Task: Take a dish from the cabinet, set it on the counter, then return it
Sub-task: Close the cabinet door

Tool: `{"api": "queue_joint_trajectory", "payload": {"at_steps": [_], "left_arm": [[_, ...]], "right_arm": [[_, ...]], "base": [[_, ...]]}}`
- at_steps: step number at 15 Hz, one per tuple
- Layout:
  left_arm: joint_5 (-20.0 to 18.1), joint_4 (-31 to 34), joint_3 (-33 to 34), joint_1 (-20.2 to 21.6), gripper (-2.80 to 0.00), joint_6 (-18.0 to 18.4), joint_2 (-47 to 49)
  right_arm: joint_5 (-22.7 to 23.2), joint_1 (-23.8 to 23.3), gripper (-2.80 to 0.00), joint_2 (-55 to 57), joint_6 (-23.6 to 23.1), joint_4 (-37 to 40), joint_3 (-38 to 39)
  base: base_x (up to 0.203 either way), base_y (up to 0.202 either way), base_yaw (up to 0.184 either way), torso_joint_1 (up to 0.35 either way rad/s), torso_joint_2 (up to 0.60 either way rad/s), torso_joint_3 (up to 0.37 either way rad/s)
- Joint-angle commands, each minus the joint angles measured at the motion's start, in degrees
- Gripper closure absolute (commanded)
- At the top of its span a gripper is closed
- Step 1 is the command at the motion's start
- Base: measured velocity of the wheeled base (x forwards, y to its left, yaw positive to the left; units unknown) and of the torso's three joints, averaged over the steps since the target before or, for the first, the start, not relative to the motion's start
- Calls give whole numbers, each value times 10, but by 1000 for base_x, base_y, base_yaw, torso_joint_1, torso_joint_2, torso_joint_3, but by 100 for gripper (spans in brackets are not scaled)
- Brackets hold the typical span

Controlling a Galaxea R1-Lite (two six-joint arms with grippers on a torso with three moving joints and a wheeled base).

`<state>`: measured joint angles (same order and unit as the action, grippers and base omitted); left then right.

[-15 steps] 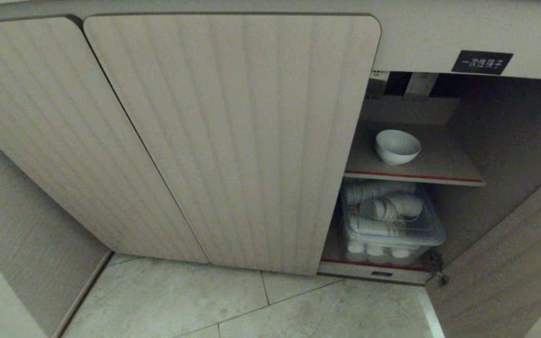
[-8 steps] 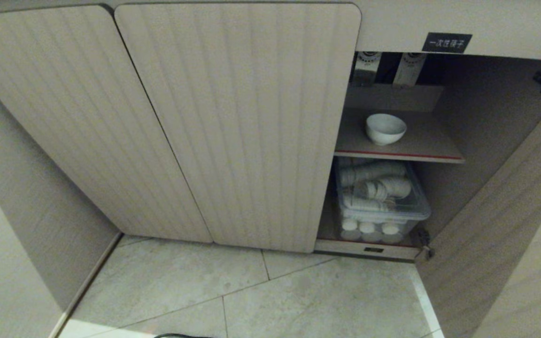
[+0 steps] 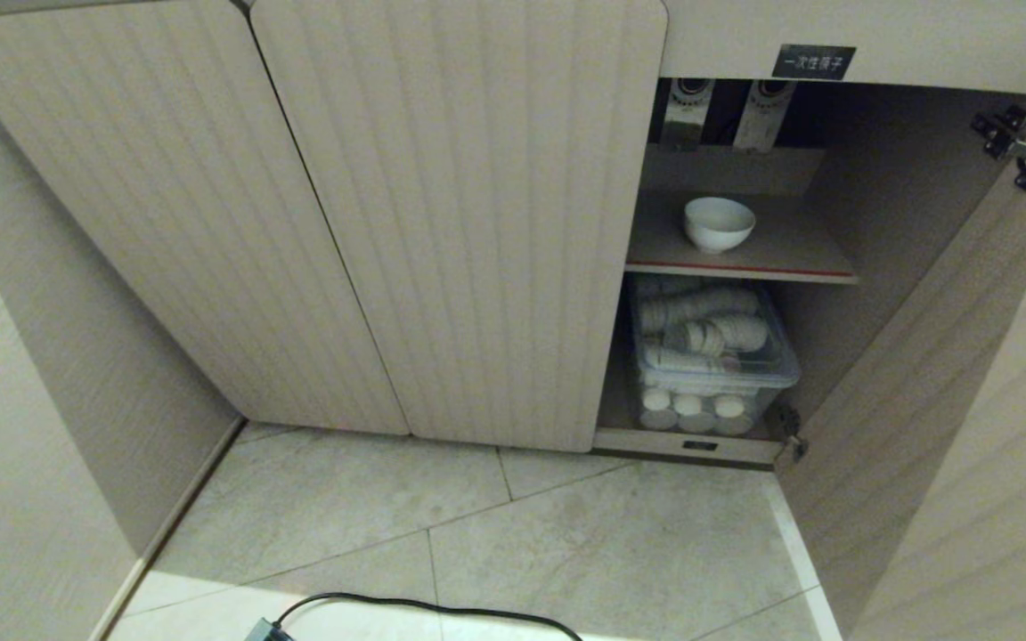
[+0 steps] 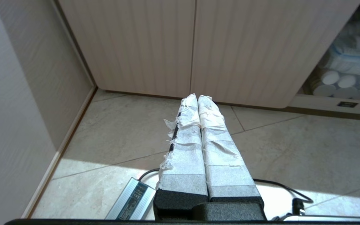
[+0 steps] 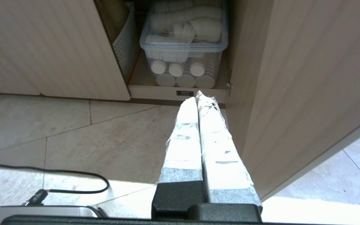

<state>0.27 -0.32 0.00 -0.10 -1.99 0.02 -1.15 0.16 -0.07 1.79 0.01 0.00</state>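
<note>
Bowl (image 3: pixel 719 223) on upper cabinet (image 3: pixel 477 223) shelf, both grippers' fingers (image 4: pixel 212 131) (image 5: pixel 209 125) pressed together, well below it.

Head view dim and soft, cabinet (image 3: pixel 477 223) lines bent at edges, bright sunlight patch on floor (image 4: pixel 292 150), wrist views clearer.

open door (image 3: pixel 940 374) right, shelf (image 3: pixel 798 249) unobstructed

The right tool (image 5: pixel 197 95), taped fingers pressed together, points at a clear bin (image 5: pixel 184 50) of cups.
</note>
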Motion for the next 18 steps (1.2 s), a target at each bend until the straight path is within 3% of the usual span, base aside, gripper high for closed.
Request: {"api": "queue_joint_trajectory", "payload": {"at_steps": [1, 18], "left_arm": [[1, 0, 0, 0, 0, 0, 0], [0, 1, 0, 0, 0, 1, 0]], "right_arm": [[0, 0, 0, 1, 1, 0, 0], [0, 0, 0, 1, 1, 0, 0]], "base": [[0, 0, 0, 0, 0, 0], [0, 0, 0, 0, 0, 0]]}}
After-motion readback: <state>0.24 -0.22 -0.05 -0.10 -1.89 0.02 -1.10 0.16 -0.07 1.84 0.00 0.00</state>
